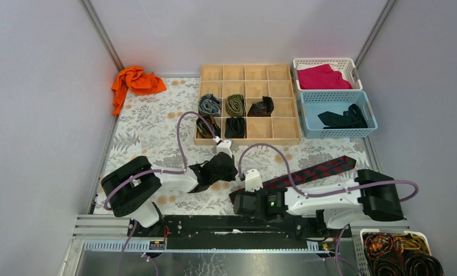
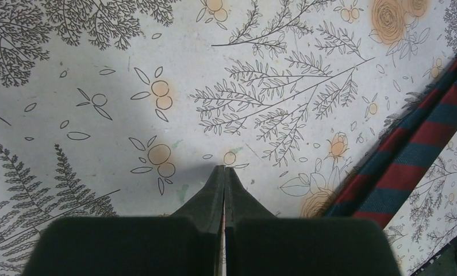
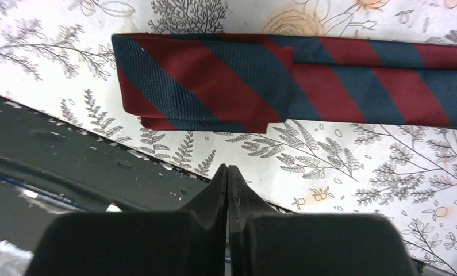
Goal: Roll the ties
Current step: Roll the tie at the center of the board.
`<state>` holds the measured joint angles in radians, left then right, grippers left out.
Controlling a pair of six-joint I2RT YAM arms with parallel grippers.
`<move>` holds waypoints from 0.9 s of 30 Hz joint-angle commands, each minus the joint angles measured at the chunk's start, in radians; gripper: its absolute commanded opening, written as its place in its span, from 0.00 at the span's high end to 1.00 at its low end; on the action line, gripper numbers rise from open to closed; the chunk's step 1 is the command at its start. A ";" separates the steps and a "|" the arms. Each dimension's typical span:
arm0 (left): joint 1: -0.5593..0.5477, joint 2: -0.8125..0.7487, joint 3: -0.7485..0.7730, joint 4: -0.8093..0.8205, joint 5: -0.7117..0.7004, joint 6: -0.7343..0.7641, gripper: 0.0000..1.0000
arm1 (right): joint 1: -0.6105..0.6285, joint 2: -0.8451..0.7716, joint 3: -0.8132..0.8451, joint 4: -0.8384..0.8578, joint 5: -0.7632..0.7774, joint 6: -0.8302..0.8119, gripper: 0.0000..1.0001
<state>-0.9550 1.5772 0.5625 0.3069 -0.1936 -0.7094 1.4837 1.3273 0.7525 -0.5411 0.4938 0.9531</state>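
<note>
1. On the floral table, the striped tie is laid flat, centre-right.
2. The left gripper and right gripper are pressed together, empty.
3. Unless they are parted, the tie could be shoved instead of gripped.

I am watching a counter that is showing a floral print of grey ferns and orange blossoms. A navy tie with red diagonal stripes is lying flat on it at the near right, slanting away toward the far right. An orange cloth is sitting crumpled in the far left corner. A wooden divided tray is resting at the far middle. Just right of it a white basket and a blue basket are standing, the white one farther back.
</note>
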 commanded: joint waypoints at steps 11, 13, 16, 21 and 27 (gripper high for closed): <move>-0.072 -0.079 -0.137 -0.123 -0.034 -0.077 1.00 | 0.029 0.234 0.010 0.238 0.097 -0.008 1.00; -0.083 -0.083 -0.143 -0.127 -0.035 -0.083 1.00 | 0.029 0.244 0.005 0.257 0.120 -0.004 1.00; -0.098 -0.081 -0.145 -0.127 -0.039 -0.091 1.00 | 0.029 0.261 0.014 0.279 0.149 -0.008 1.00; -0.122 -0.059 -0.135 -0.127 -0.038 -0.106 1.00 | 0.029 0.306 0.065 0.241 0.196 -0.011 1.00; -0.142 -0.035 -0.128 -0.120 -0.042 -0.122 1.00 | 0.029 0.328 0.074 0.253 0.180 -0.015 1.00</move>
<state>-1.0626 1.4834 0.4561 0.3191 -0.2329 -0.8223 1.5063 1.6108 0.7956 -0.3054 0.6556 0.9768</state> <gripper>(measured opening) 0.006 0.010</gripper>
